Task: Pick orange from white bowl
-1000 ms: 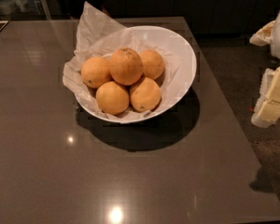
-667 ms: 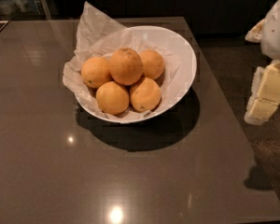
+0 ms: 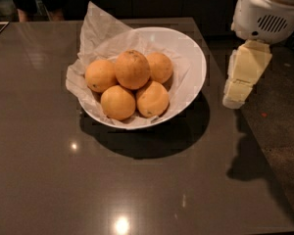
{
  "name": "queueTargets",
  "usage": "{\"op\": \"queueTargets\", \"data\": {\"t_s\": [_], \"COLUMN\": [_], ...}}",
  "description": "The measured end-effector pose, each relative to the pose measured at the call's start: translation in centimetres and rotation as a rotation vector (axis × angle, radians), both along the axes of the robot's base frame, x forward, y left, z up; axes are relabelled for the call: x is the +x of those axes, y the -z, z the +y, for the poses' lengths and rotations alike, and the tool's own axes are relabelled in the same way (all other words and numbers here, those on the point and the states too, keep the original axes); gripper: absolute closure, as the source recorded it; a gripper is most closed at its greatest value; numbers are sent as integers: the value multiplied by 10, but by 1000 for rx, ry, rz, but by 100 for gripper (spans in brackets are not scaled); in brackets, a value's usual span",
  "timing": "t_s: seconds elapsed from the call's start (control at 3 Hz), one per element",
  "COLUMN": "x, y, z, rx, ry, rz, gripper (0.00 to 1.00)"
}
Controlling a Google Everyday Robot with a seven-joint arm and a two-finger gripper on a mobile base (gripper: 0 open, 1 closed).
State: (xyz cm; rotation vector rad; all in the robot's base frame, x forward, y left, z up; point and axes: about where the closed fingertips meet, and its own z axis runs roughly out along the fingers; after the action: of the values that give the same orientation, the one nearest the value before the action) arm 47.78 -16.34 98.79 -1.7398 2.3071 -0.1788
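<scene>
Sitting left of the claw (image 3: 236, 96), which is empty, though whether open or closed I cannot tell, the glossy white bowl (image 3: 198, 65) holds the rough orange (image 3: 132, 69).

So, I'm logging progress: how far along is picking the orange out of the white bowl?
Done: nothing; the large, deep-orange round fruit sits atop four paler ones in the glossy white paper-lined bowl. In hand: the cream pincer hangs right of the bowl, apart from it. Left: reach over, grasp the fruit, lift it out.
</scene>
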Motion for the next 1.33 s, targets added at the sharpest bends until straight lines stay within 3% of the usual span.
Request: {"op": "queueTargets", "data": {"t_s": [0.67, 1.0, 1.33], "x": [9, 24, 43], "y": [-26, -47, -48], "z": [16, 44, 77], "rx": [13, 13, 13], "ry": [-7, -66, -148], "rz": [-61, -86, -76], "gripper": [0, 0, 0]}}
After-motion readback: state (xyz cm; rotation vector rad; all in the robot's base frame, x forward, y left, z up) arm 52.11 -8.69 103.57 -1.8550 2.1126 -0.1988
